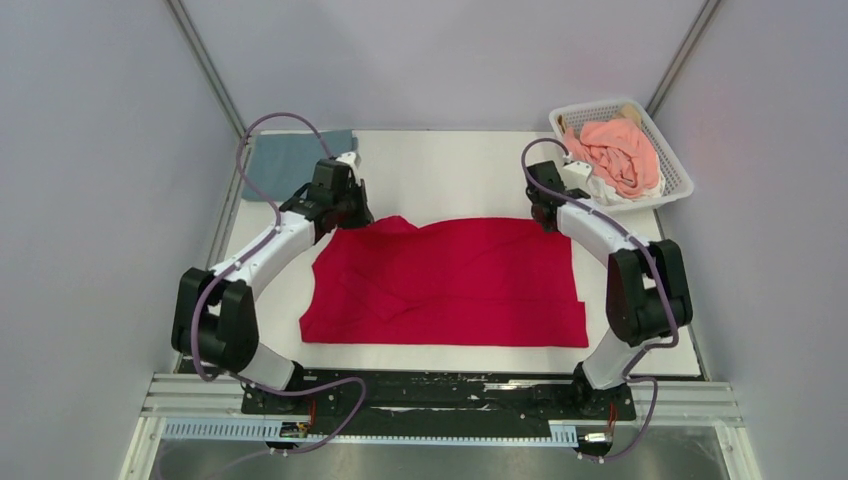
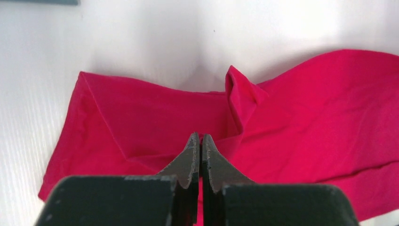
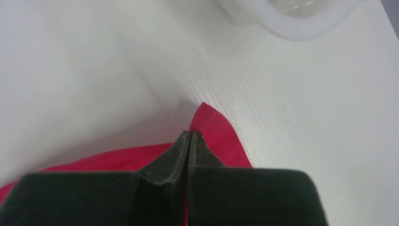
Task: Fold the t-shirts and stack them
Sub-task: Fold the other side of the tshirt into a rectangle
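A bright red t-shirt (image 1: 450,285) lies spread out in the middle of the white table (image 1: 450,170). My left gripper (image 1: 352,215) is at its far left edge. In the left wrist view it (image 2: 198,136) is shut with red cloth (image 2: 141,113) pinched between the jaws. My right gripper (image 1: 545,215) is at the far right corner. In the right wrist view it (image 3: 190,134) is shut on that corner of the red cloth (image 3: 214,129). A folded grey-blue t-shirt (image 1: 290,160) lies flat at the back left.
A white lattice basket (image 1: 680,185) stands at the back right, close behind my right gripper. It holds a crumpled salmon-pink t-shirt (image 1: 620,155) and some white cloth (image 1: 605,190). Its rim shows in the right wrist view (image 3: 291,19). Grey walls enclose the table.
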Controlling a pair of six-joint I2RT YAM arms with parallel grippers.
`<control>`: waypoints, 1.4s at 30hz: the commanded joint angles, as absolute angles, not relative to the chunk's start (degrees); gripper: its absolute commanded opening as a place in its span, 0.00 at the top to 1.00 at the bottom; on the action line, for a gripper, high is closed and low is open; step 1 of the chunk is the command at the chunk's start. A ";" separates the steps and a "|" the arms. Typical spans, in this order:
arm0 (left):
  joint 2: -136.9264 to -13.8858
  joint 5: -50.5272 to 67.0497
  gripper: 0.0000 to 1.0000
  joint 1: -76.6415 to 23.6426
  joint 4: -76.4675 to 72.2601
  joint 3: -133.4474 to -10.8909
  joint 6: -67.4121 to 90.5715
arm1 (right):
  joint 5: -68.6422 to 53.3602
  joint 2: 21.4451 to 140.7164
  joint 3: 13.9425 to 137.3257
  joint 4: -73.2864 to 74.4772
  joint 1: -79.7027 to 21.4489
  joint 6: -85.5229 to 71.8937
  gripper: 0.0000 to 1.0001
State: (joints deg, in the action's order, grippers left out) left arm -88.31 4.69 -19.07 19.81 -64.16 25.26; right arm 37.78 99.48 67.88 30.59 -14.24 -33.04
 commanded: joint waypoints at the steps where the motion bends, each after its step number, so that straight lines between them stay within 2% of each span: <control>1: -81.19 2.59 1.00 -20.51 18.40 -59.60 28.16 | 36.72 93.06 64.25 27.42 -15.42 -31.24 1.00; 15: -60.33 -2.54 1.00 -26.26 25.01 -42.76 35.35 | 35.81 81.43 55.33 28.25 -17.99 -30.50 1.00; 26: -54.70 -4.29 1.00 -26.54 28.07 -37.15 37.98 | 35.07 78.57 52.37 30.22 -17.99 -29.96 1.00; 37: -55.87 -2.66 1.00 -26.60 30.97 -35.58 40.32 | 35.01 78.23 50.26 33.93 -17.95 -31.43 1.00; 39: -55.79 -2.89 1.00 -26.58 32.60 -35.43 41.51 | 35.14 78.48 49.76 36.01 -17.99 -33.44 0.95; 40: -55.50 -3.21 0.96 -26.57 33.53 -35.38 41.98 | 36.29 78.61 49.10 37.64 -17.97 -34.60 0.92; 41: -55.25 -3.23 0.83 -26.62 33.90 -35.01 42.80 | 37.42 78.67 48.82 39.02 -17.97 -35.57 0.84; 42: -55.13 -3.18 0.77 -26.58 35.04 -34.82 43.24 | 38.43 78.75 48.75 40.57 -17.90 -36.60 0.66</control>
State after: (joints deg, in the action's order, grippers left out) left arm -55.79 -2.11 -26.28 31.42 -35.53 39.48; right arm 34.94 79.31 50.02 34.70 -17.82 -32.38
